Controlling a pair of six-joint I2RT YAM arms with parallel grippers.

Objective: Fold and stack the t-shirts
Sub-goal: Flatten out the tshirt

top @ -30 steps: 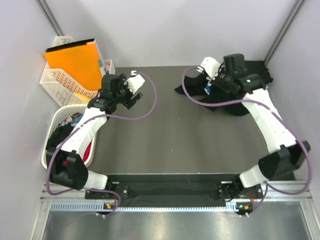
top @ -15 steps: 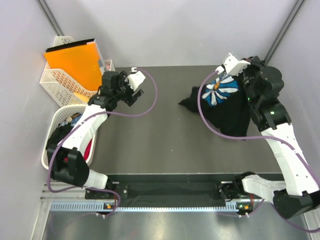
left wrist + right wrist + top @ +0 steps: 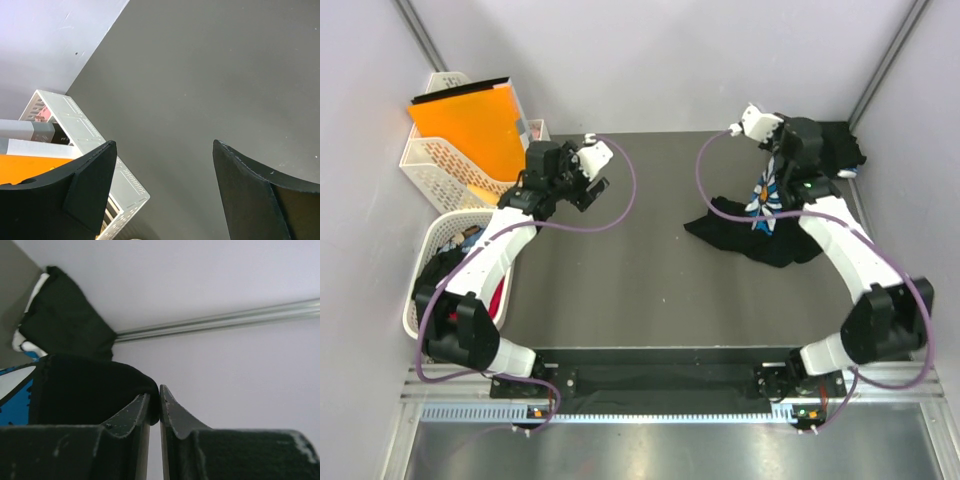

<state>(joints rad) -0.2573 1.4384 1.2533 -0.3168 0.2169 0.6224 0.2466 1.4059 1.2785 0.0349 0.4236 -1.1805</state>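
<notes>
The right tool (image 3: 783,166) is at the far right of the dark surface (image 3: 650,260). Its jaws are pressed nearly together, pinching a fold of the black t-shirt (image 3: 765,238). In the right wrist view, the right tool (image 3: 159,392) has black cloth bunched over one finger and caught at the tips, with a pale wall behind. From the pinch, the black t-shirt (image 3: 85,385) hangs down and spreads in a rumpled heap on the surface, just in front of and beneath the tool. A white-and-blue flower print (image 3: 765,198) shows on the raised part of the cloth. More black cloth (image 3: 838,146) lies in the far right corner, just behind the right tool; how it is arranged cannot be made out.

The left tool (image 3: 584,186) hangs over the far left of the surface, well apart from the t-shirt. Its jaws are spread wide, with nothing between them. The left wrist view shows the left tool (image 3: 165,145) with bare surface below the gap.

An upright white lattice basket (image 3: 432,160) stands against the left wall and holds an orange folder (image 3: 470,120) on edge. In front of it, a rounded white lattice basket (image 3: 448,226) holds dark cloth (image 3: 440,270) and red cloth (image 3: 498,296). The left wrist view shows a corner of the upright white lattice basket (image 3: 95,145) and an edge of the orange folder (image 3: 30,167).
</notes>
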